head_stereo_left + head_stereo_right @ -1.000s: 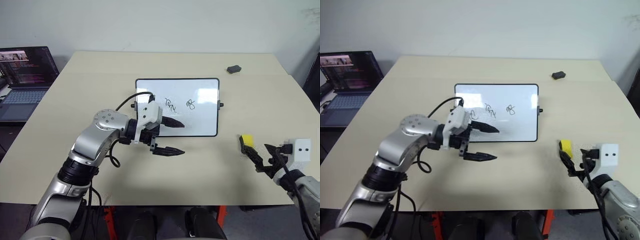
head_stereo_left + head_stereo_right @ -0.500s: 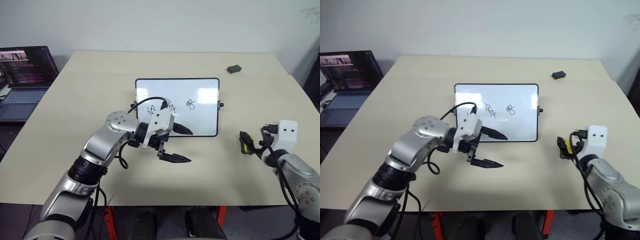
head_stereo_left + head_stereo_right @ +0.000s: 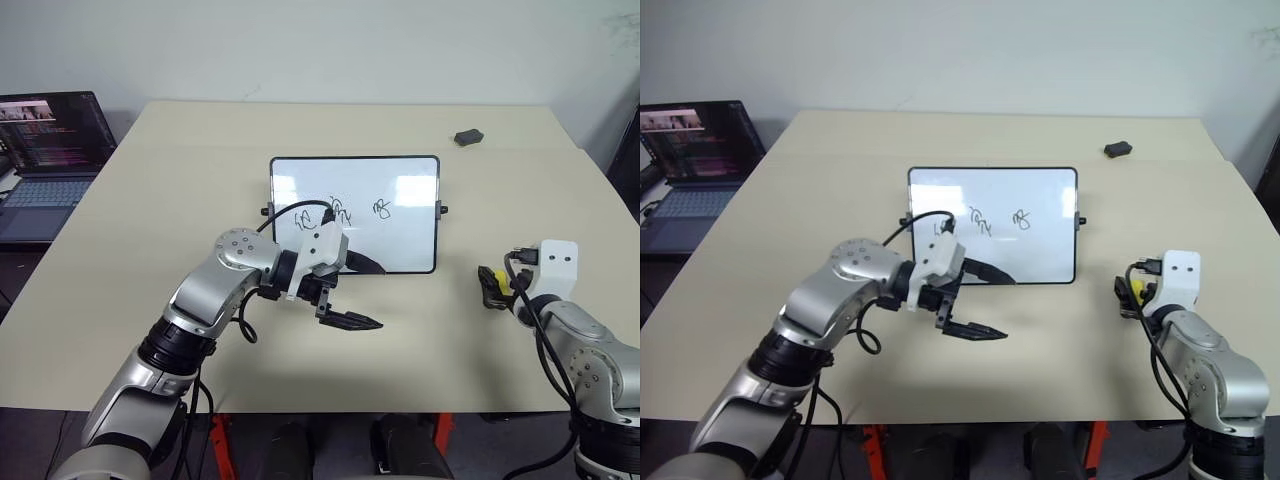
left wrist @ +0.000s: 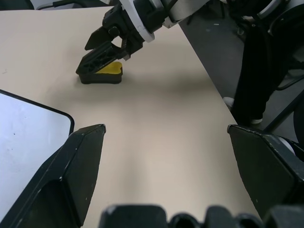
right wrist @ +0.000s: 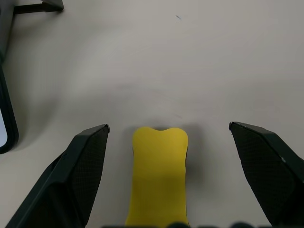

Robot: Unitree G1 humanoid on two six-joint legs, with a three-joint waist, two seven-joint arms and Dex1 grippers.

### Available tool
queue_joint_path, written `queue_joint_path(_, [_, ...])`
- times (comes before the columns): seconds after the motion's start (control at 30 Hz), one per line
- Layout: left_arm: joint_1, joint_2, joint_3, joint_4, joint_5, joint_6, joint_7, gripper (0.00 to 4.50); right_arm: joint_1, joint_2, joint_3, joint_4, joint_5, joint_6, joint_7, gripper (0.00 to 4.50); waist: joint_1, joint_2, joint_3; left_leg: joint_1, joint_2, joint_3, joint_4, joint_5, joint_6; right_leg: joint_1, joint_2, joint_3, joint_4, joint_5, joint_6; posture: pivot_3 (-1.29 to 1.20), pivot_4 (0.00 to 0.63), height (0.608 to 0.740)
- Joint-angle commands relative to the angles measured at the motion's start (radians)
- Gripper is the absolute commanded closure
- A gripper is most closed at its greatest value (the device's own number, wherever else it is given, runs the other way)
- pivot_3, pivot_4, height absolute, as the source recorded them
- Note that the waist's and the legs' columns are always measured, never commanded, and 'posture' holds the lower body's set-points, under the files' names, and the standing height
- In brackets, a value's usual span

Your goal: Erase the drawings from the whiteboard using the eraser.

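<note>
Two spread fingers of the right gripper (image 5: 161, 185) straddle the yellow eraser (image 5: 159, 173) near the table's (image 3: 150, 200) right edge, not yet clenched. Centre it and close squarely. The left gripper (image 3: 362, 293) hangs unclenched, empty, near the whiteboard (image 3: 400, 215).

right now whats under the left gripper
Under the left gripper lie the whiteboard's lower edge and bare table. One finger overlaps the board's bottom middle area. Two drawings show clearly; the leftmost is partly covered by the arm's cable.
</note>
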Motion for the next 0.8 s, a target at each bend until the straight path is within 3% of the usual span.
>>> queue_joint_path(0.03, [-0.005, 0.004, 0.022, -0.038, -0.003, -0.003, 0.006, 0.00, -0.014, 0.004, 0.003, 0.009, -0.029, -0.022, 0.021, 0.09, 0.000, 0.000, 0.000, 0.000, 0.000, 0.000, 0.000, 0.000, 0.000, 0.000, 0.000, 0.000, 0.000, 0.000, 0.000, 0.00, 0.150, 0.740])
queue_joint_path(0.4, [0.004, 0.007, 0.023, -0.055, -0.007, 0.008, 0.019, 0.00, -0.036, 0.014, 0.003, 0.045, -0.066, -0.019, 0.073, 0.09, 0.000, 0.000, 0.000, 0.000, 0.000, 0.000, 0.000, 0.000, 0.000, 0.000, 0.000, 0.000, 0.000, 0.000, 0.000, 0.00, 0.150, 0.740])
queue_joint_path(0.5, [0.003, 0.007, 0.023, -0.056, -0.007, 0.010, 0.020, 0.00, -0.042, 0.014, 0.006, 0.055, -0.076, -0.015, 0.084, 0.65, 0.000, 0.000, 0.000, 0.000, 0.000, 0.000, 0.000, 0.000, 0.000, 0.000, 0.000, 0.000, 0.000, 0.000, 0.000, 0.00, 0.150, 0.740])
queue_joint_path(0.73, [0.005, 0.011, 0.027, -0.066, -0.008, 0.022, 0.027, 0.00, -0.038, 0.019, 0.021, 0.063, -0.090, 0.004, 0.107, 3.14, 0.000, 0.000, 0.000, 0.000, 0.000, 0.000, 0.000, 0.000, 0.000, 0.000, 0.000, 0.000, 0.000, 0.000, -0.001, 0.00, 0.150, 0.740])
queue_joint_path(0.8, [0.006, 0.012, 0.028, -0.068, -0.009, 0.025, 0.028, 0.00, -0.039, 0.022, 0.021, 0.059, -0.096, 0.000, 0.111, 3.14, 0.000, 0.000, 0.000, 0.000, 0.000, 0.000, 0.000, 0.000, 0.000, 0.000, 0.000, 0.000, 0.000, 0.000, -0.001, 0.00, 0.150, 0.740])
